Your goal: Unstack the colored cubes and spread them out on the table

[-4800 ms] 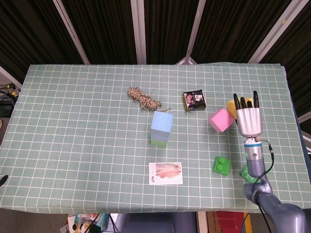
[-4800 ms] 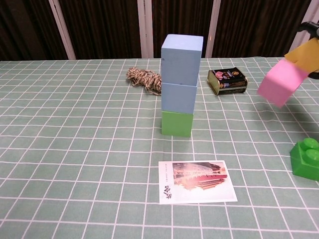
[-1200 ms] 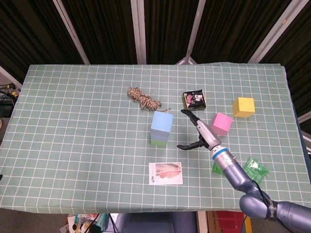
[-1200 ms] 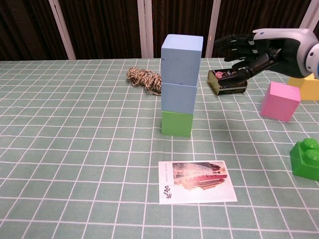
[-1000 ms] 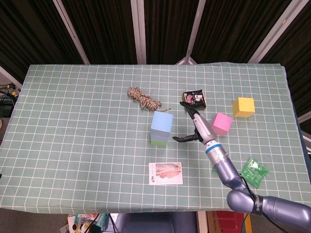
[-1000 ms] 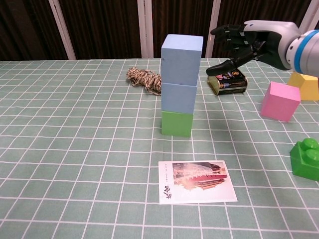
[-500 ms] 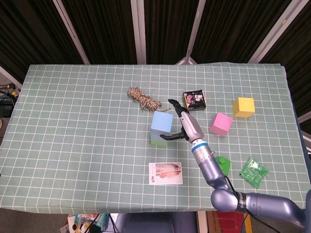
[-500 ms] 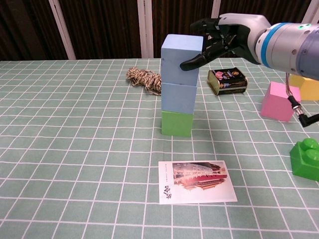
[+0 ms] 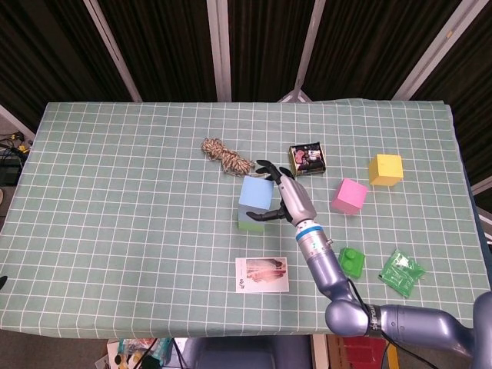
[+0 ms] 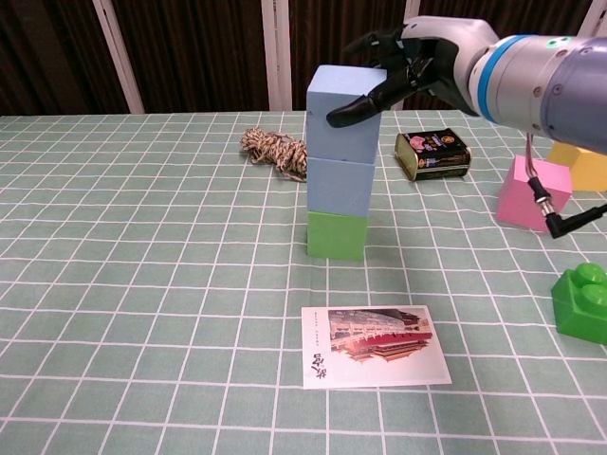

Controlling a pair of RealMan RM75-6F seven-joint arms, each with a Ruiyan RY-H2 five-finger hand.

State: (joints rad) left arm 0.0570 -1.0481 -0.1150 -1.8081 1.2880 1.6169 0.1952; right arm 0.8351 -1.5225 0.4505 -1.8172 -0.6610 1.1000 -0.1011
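Observation:
A stack stands mid-table: a green cube (image 10: 337,235) at the bottom, a light-blue cube (image 10: 340,185) on it, and another light-blue cube (image 9: 256,194) (image 10: 343,100) on top. My right hand (image 9: 283,198) (image 10: 408,62) is at the right side of the top cube, fingers spread, thumb across its front face and the other fingers over its upper right edge. I cannot see a firm grip. A pink cube (image 9: 348,195) (image 10: 529,194) and a yellow cube (image 9: 385,169) (image 10: 583,166) sit apart on the right. My left hand does not show.
A coil of rope (image 9: 225,156) (image 10: 275,150) and a dark tin (image 9: 307,159) (image 10: 433,154) lie behind the stack. A picture card (image 9: 261,274) (image 10: 375,345) lies in front of it. A green toy brick (image 9: 352,261) (image 10: 583,301) and a green packet (image 9: 401,271) sit at the front right.
The pink and yellow cubes were set down on the right. My right hand then swung left and has closed in on the top blue cube; the stack has not moved.

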